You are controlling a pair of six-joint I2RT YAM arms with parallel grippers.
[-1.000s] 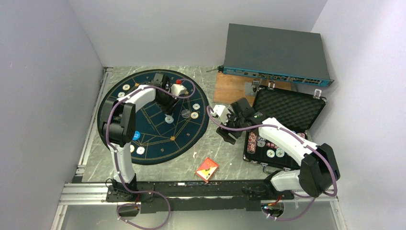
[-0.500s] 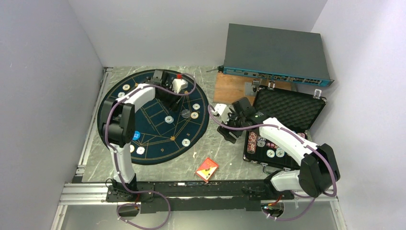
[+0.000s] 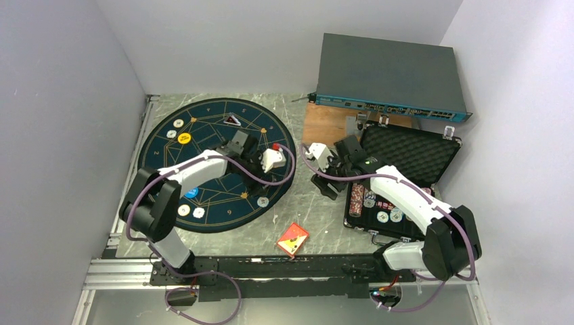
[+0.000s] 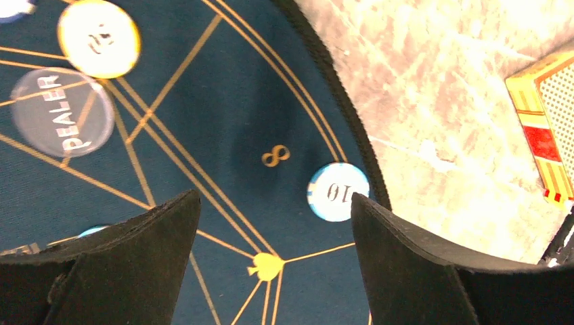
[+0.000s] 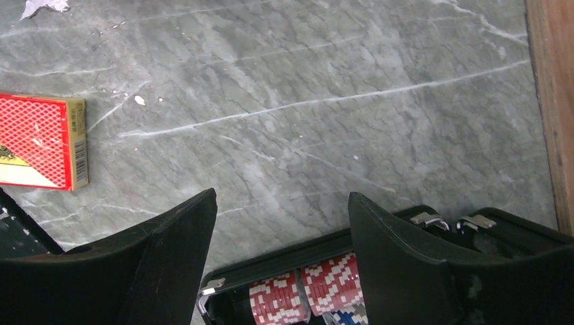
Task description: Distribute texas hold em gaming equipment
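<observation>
Poker chips lie on the round navy mat (image 3: 162, 162): whitish ones at the far left (image 3: 178, 124) and near left (image 3: 198, 212), a yellow disc (image 3: 183, 139) and a blue disc (image 3: 192, 192). My left gripper (image 3: 256, 170) hangs open and empty over the mat's right part. Its wrist view shows a blue-rimmed "10" chip (image 4: 338, 191) just beyond the right finger, a clear DEALER disc (image 4: 61, 112) and a yellow-rimmed chip (image 4: 99, 37). My right gripper (image 3: 323, 186) is open and empty above the table beside the case (image 3: 440, 145). Red chip stacks (image 5: 311, 291) show between its fingers.
A red card box (image 3: 292, 238) lies on the marble near the front; it also shows in the right wrist view (image 5: 40, 142). The open black case holds more chips (image 3: 382, 217). A grey rack unit (image 3: 392, 74) and a wooden board (image 3: 332, 125) stand at the back.
My left arm has swung from the far side of the mat to its near right part. The chips at the mat's middle are now under the arm. My right arm has barely moved.
</observation>
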